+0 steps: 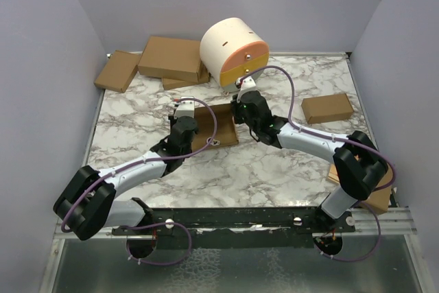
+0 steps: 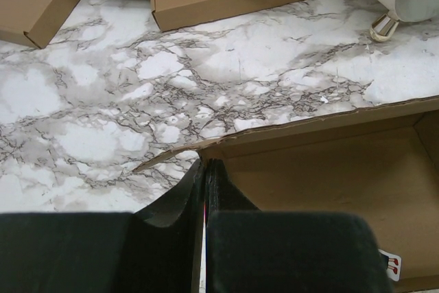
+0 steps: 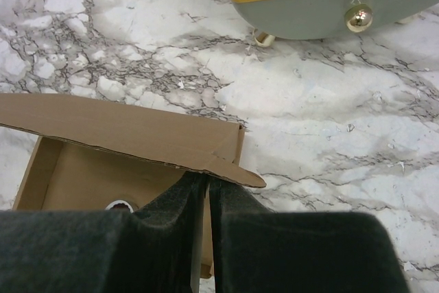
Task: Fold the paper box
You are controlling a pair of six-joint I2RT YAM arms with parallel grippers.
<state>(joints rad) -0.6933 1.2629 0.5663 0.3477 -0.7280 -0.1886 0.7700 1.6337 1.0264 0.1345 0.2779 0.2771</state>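
Plain brown cardboard paper box [image 1: 221, 132] [image 2: 329, 176] [image 3: 130, 135], part-folded into an open tray with its walls up. It sits near the centre of the white-and-grey marble-patterned table [image 1: 137, 125], a little toward 12 o'clock, between the 2 arms.

Left gripper [image 1: 190, 111] [image 2: 206, 169] is at the box's 9 o'clock side. Its black fingers are pinched tight together on the thin cardboard edge of that wall, and a loose flap runs out to the left of them.

Right gripper [image 1: 237, 106] [image 3: 208, 182] is at the box's 3 o'clock side. It is likewise clamped close on the wall edge, just under a rounded flap tab.

Cream drum-shaped cabinet [image 1: 233, 49] with an orange and yellow front stands on small feet at 12 o'clock, near the box but apart from it.

3 flat brown cartons [image 1: 171, 56] are clustered at 11 o'clock, some overlapping. 1 smaller brown carton [image 1: 328, 108] lies at 2 o'clock, well apart from the box.
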